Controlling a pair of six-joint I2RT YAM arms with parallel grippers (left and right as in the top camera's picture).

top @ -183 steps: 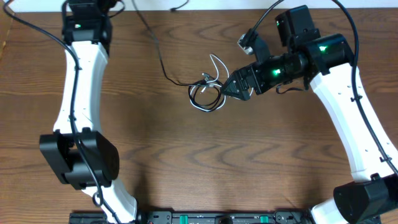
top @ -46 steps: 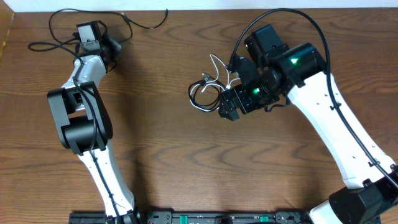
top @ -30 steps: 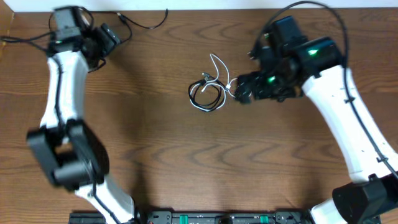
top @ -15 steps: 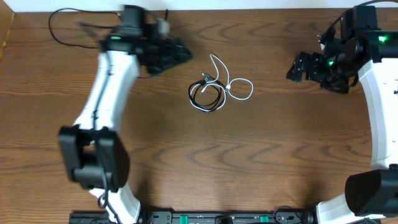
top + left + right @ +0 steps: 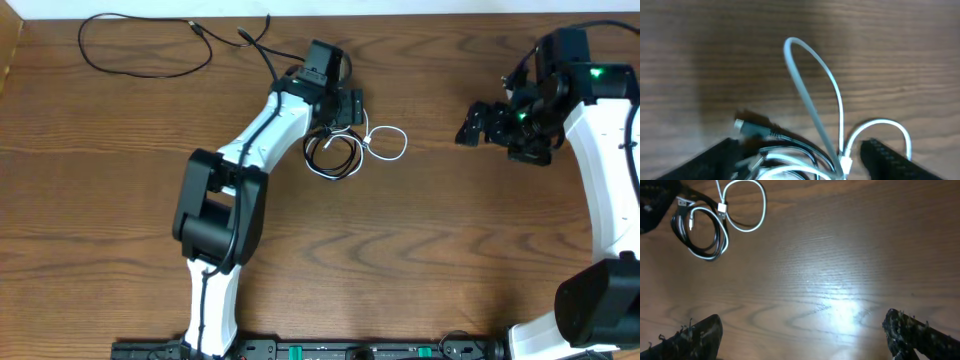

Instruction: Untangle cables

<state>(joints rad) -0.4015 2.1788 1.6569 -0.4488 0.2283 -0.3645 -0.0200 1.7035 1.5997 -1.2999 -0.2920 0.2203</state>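
Observation:
The cables show as a small bundle [image 5: 333,155] in the middle of the table: a black and white coil with a white loop [image 5: 390,142] spread to its right. A longer black cable [image 5: 140,45] lies apart at the back left. My left gripper [image 5: 345,120] hangs over the bundle's back edge. In the left wrist view it [image 5: 800,157] is open, with the white loop [image 5: 815,90], a black plug [image 5: 752,127] and a white connector [image 5: 845,162] lying between its fingers. My right gripper [image 5: 470,127] stands open far to the right, and it [image 5: 802,335] has only bare wood between its fingers.
The wooden table [image 5: 400,260] ends at a pale wall along the back. In the right wrist view the coil [image 5: 700,227] lies at the top left, well away from the right fingers [image 5: 920,335]. The arms' own thick black cables run along them.
My left arm has swung from the back left corner across to the bundle, jaws now wide open. My right arm has drawn back to the right, leaving the white loop spread out.

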